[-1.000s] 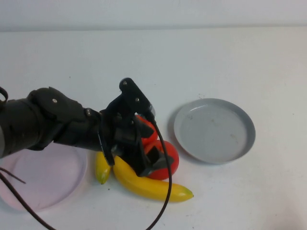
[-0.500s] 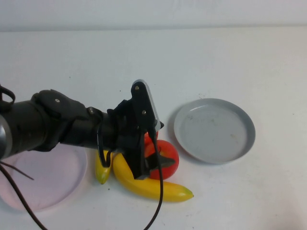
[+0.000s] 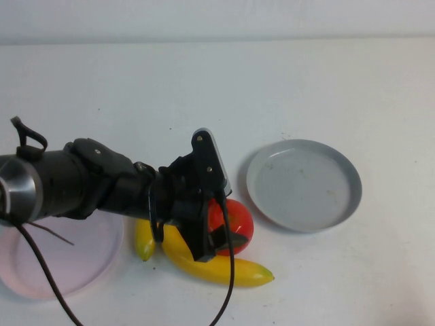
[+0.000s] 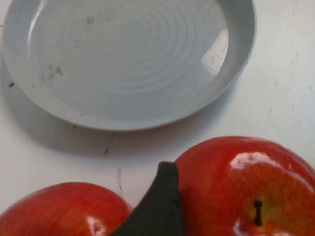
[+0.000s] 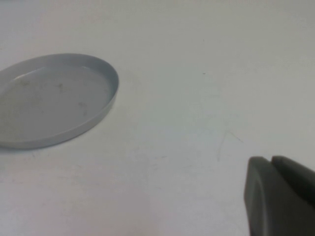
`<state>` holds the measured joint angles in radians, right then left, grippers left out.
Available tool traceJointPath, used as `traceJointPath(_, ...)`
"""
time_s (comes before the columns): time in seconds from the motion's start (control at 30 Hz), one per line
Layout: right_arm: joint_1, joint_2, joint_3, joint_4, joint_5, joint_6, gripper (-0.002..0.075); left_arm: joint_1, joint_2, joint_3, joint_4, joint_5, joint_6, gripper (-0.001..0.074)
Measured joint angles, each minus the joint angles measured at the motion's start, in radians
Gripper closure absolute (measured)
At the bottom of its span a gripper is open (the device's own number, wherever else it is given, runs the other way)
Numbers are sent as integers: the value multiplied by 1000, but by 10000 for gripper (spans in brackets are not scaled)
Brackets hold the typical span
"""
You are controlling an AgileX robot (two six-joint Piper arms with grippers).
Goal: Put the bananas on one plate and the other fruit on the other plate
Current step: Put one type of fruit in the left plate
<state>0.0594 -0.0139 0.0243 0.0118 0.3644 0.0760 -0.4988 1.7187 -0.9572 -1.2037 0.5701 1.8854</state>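
Two red apples lie together on the table; in the high view only one apple [image 3: 236, 219] shows, the other is hidden under my left gripper [image 3: 219, 229]. In the left wrist view one black finger [image 4: 160, 206] sits wedged between the left apple [image 4: 59, 211] and the stemmed right apple [image 4: 246, 182]; the jaws are open astride the stemmed apple. One banana [image 3: 221, 268] lies in front of the apples, the second banana [image 3: 144, 241] partly under the arm. The grey plate [image 3: 304, 185] is to the right, the pink plate [image 3: 61, 255] at the left. My right gripper [image 5: 271, 162] is shut and empty above bare table.
A black cable [image 3: 228, 285] hangs from the left wrist across the front banana. The grey plate also shows in the left wrist view [image 4: 128, 59] and the right wrist view [image 5: 54, 98]. White tabletop stretches behind and to the right.
My left gripper has come down and forward over the apples, and its finger now sits between them. The rear apple is now covered by the gripper. The fruit has not shifted.
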Motion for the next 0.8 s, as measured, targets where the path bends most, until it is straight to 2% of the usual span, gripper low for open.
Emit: traceJointPath(0.8,0,0,0,0,0,0,742,0,39,-10,-16,-7,27,66)
